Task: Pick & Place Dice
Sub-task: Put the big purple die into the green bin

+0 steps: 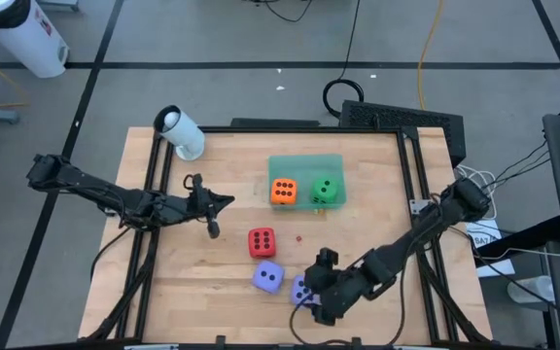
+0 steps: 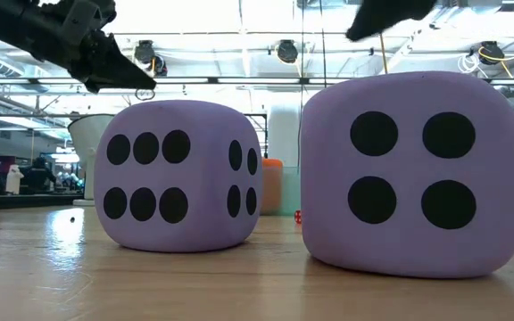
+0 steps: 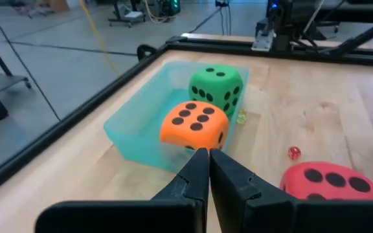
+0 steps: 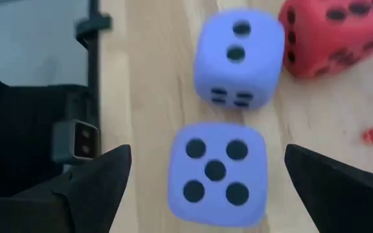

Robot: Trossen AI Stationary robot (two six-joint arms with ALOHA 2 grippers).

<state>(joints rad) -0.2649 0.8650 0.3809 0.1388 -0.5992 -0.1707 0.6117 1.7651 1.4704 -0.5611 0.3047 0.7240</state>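
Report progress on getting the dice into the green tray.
Done: the orange die and the green die sit in the green tray. In hand: the right gripper, open, hovers over one purple die without holding it. Left: that die, the other purple die and the red die, all on the table. The left gripper waits, shut.

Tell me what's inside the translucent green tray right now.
Two dice sit in the green tray: the orange die and the green die, side by side. The tray floor under them is covered, so anything beneath cannot be seen. The red and purple dice lie outside it.
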